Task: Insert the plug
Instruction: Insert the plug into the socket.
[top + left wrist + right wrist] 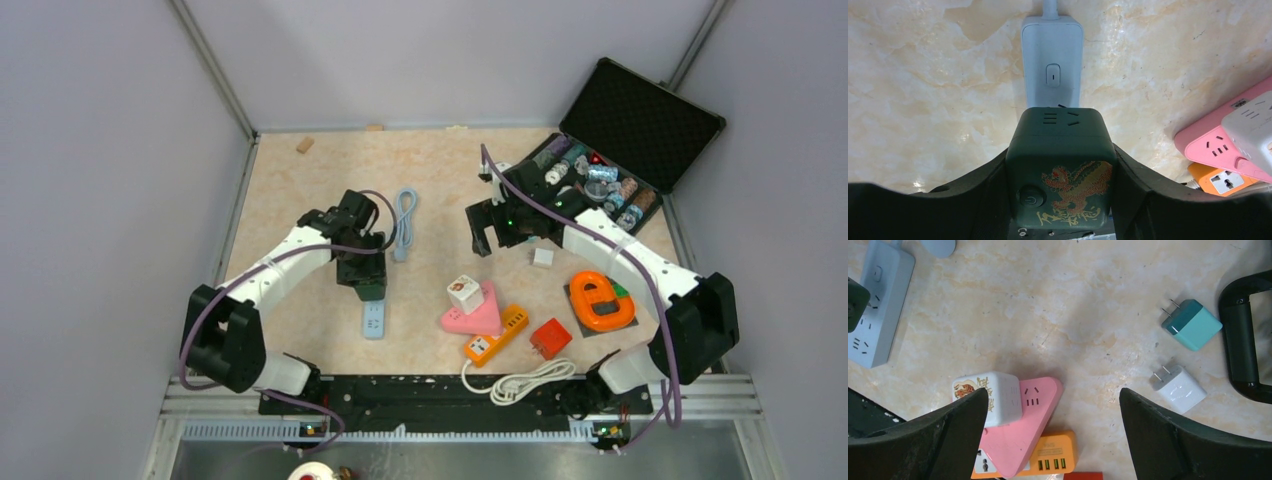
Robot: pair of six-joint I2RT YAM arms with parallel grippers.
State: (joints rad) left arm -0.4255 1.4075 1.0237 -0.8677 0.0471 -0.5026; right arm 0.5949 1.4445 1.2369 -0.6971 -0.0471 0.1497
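On the table point(300, 200), the left arm is the one that matters. It reaches over the pale blue power strip point(1052, 65), while the right arm hangs well apart above the middle-right of the surface. The strip's long axis runs near to far. Its switch and cable end point away from the bases, and its near end shows bare below the left gripper point(362, 262) in the top view.

The left gripper is clamped on the dark green cube plug point(1060, 165), 1 finger pressed on each side face and the dragon print facing the wrist camera. In the wrist view the cube sits centred across the strip's width and squared to its long axis, just short of the switch. Its prongs are hidden under its body, so we cannot tell whether they touch the sockets.

We judge that the next move turns on a straight descent. The cube looks lined up sideways, and what remains uncertain is its place along the strip relative to a socket.

The right gripper point(485, 235) stands wide open and holds nothing. It is near the white cube point(463, 293) resting on the pink strip point(478, 315).
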